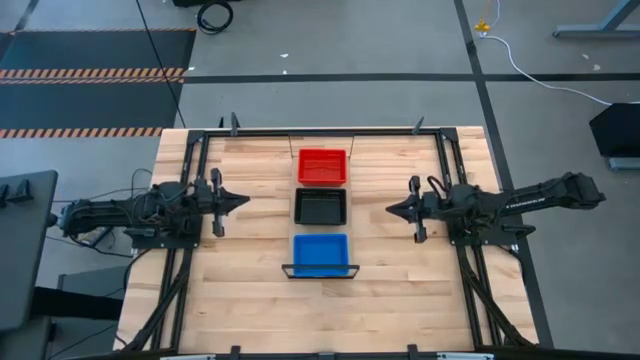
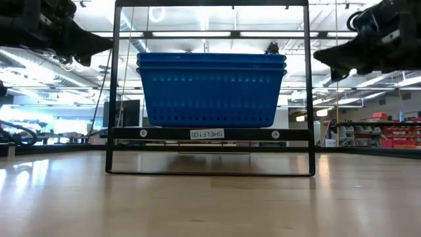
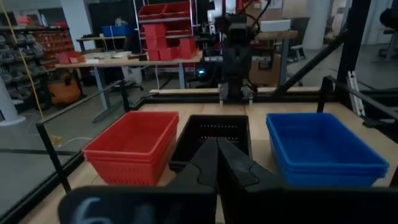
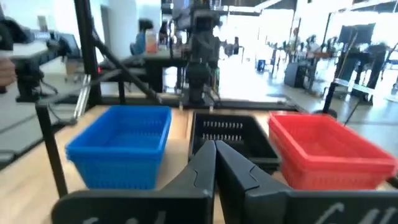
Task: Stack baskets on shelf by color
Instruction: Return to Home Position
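Observation:
Three stacks of baskets stand in a row on the shelf at the table's middle: red at the far end, black in the middle, blue at the near end by the black frame. My left gripper is shut and held level left of the black stack, apart from it. My right gripper is shut and level on the stack's right side, also apart. In both wrist views the fingers point at the black baskets with nothing between them.
Black metal rails frame the table along its far edge and down both sides under the arms. Bare wood lies around the shelf. The shelf's black frame stands upright on the table at the near end.

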`<state>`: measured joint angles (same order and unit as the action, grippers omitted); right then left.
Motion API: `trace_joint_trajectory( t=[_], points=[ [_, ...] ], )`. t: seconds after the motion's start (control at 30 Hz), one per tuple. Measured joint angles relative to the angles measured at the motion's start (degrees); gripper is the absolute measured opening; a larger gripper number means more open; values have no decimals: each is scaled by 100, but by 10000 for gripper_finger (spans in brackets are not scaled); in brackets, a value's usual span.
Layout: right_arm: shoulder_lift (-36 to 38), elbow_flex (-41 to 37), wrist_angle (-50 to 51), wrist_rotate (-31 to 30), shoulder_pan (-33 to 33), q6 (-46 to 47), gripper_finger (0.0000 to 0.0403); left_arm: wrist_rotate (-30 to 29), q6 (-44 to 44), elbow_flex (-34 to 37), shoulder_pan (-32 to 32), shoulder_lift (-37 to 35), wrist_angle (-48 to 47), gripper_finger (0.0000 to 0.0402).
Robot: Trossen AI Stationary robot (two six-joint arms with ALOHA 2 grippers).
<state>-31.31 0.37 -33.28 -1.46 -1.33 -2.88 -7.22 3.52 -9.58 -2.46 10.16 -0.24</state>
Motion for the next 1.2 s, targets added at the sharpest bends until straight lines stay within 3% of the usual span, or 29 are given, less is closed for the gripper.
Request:
trace_joint_trajectory(
  t=[0.1, 0.3, 0.37, 0.53, 0.87, 1.2],
  points=[
    [73, -1, 205, -79, 14, -27, 10, 0, -86, 70, 0, -110, 19, 5],
    [73, -1, 224, -132, 19, -14, 11, -264, -79, 909, -31, -367, 635, 3],
    [73, -1, 224, -138, 18, 113, 19, -343, -126, 906, -135, -379, 711, 3],
    [51, -1, 226, -146, 20, 425, 35, 120, 40, 909, -248, -429, 705, 9],
    [49, -1, 210, -146, 20, 423, 36, 486, 359, 911, -251, -421, 523, 7],
    [49, -1, 210, -146, 20, 379, 36, 168, 807, 914, -258, -405, 246, 16]
  ],
)
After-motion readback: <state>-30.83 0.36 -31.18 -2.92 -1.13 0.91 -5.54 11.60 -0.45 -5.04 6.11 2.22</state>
